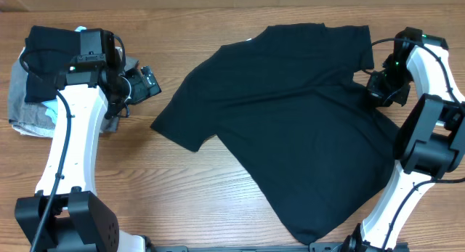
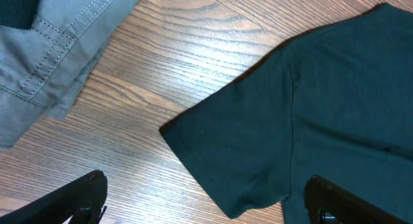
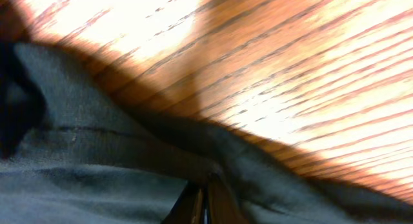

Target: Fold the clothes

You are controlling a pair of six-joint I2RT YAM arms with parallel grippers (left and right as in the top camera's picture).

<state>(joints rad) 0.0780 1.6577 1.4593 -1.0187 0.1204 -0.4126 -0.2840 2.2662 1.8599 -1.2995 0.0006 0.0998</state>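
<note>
Brown wood table [image 1: 218,197], seen from above and from both wrists. Two white arms, two grippers.

On the right gripper [image 1: 381,87], two fingers [image 3: 192,210] pressed tight together, pinching a fold of the black T-shirt [image 1: 290,136] at its right edge, just below the far sleeve [image 1: 356,41]. On the left gripper [image 1: 145,83], two fingers spread as wide as can be, holding nothing, hanging by the tip of the near sleeve [image 1: 178,132].

One black T-shirt, spread out flat over the middle and right of the table. Two short sleeves: one sticking out to the left, one at the far right. One small white label [image 1: 249,40] at the neck. Neck pointing to the far edge of the table and a little left. Bottom hem [image 1: 341,219] at the near edge, on the right. Long way of the shirt on a slant, from far middle down to near right.

Past the left gripper, one pile of clothes at the left end of the table: one grey piece [image 1: 29,118] underneath, one bit of light blue [image 1: 49,110], one folded black piece [image 1: 47,49] on top. Pile apart from the T-shirt, bare wood between.
</note>
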